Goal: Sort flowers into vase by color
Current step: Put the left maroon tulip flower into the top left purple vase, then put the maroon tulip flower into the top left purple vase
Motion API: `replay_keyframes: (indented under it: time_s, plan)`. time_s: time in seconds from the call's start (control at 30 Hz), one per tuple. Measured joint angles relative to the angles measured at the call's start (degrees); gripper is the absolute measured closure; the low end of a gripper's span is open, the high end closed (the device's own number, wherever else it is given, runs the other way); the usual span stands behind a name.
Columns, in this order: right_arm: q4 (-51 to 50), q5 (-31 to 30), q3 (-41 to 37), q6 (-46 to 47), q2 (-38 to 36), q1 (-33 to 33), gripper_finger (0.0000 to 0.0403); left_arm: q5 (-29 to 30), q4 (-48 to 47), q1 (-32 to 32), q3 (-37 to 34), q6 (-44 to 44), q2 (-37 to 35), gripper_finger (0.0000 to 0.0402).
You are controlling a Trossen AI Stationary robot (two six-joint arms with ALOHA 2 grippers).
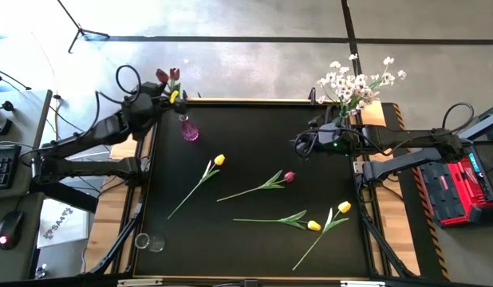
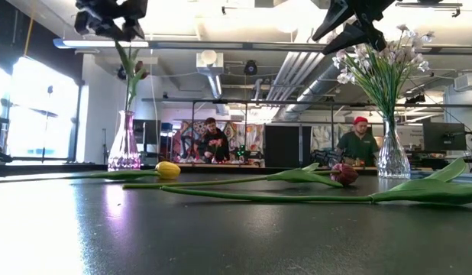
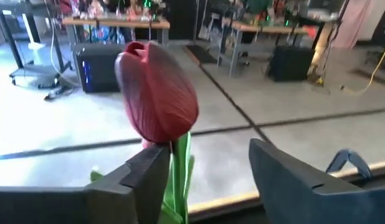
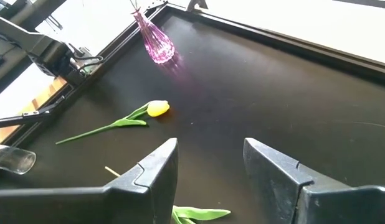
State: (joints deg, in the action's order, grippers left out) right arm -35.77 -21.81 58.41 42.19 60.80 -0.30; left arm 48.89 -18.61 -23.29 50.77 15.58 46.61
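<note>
From my left wrist camera, the red tulip's (image 3: 158, 102) stem drops out of frame between the fingers (image 3: 139, 180), so I can't tell whether either touches it. In the low view both arms are cropped at the top. The background people are too blurred to make out.

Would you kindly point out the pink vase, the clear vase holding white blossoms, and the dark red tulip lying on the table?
pink vase (image 1: 190, 131), high view, its belly
clear vase (image 2: 392, 160), low view, its body
dark red tulip (image 1: 289, 177), high view, its bloom
</note>
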Motion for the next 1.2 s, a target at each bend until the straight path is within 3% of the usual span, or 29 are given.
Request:
replay_keyframes:
  time_s: [0.27,0.43,0.53,0.67,0.9,1.07,1.2]
  plan:
    - [-1.5,0.6,0.0,0.4,0.0,0.0,0.0231,-2.1,-20.7,0.0,8.1,8.0,0.0,0.0151]
    - [-1.7,0.7,0.0,0.4,0.0,0.0,0.0231,-10.2,-26.4,-3.0,8.1,16.4,2.4,0.0143]
    - [-1.7,1.1,0.0,0.3,0.0,0.0,0.0231,-16.2,-26.6,-4.6,9.1,19.1,3.7,0.0141]
    - [-1.7,3.3,0.0,0.3,0.0,0.0,0.0231,-17.5,-26.5,-4.8,12.5,15.6,4.4,0.0141]
    - [-1.7,4.4,0.0,1.7,0.0,2.0,0.0231,-25.2,-29.1,-4.8,17.2,12.8,4.0,0.0141]
    - [-2.4,4.3,0.0,1.9,0.0,3.4,0.0231,-36.0,-19.5,-2.5,18.7,9.4,4.3,0.0146]
    - [-4.4,4.9,0.0,2.6,0.0,3.4,0.0231,-34.6,-11.8,3.0,19.5,2.8,5.8,0.0154]
